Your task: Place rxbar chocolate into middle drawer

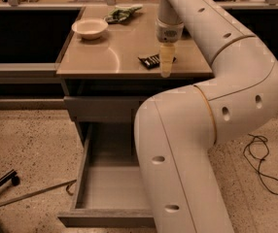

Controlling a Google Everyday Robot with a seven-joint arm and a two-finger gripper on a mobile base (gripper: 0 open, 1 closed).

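The rxbar chocolate (150, 60), a flat black bar with white lettering, lies on the tan tabletop (105, 55) near its front right. My gripper (165, 64) points straight down at the bar's right end, at or just above the tabletop, and partly covers the bar. The middle drawer (84, 171), a deep grey box, is pulled out wide below the table and looks empty. My big white arm covers the drawer's right side.
A white bowl (89, 28) sits at the table's back left. A green snack bag (123, 12) lies at the back middle. A shut grey drawer front (102, 108) is under the tabletop. A black cable (263, 164) lies on the floor right, and a black leg (0, 183) left.
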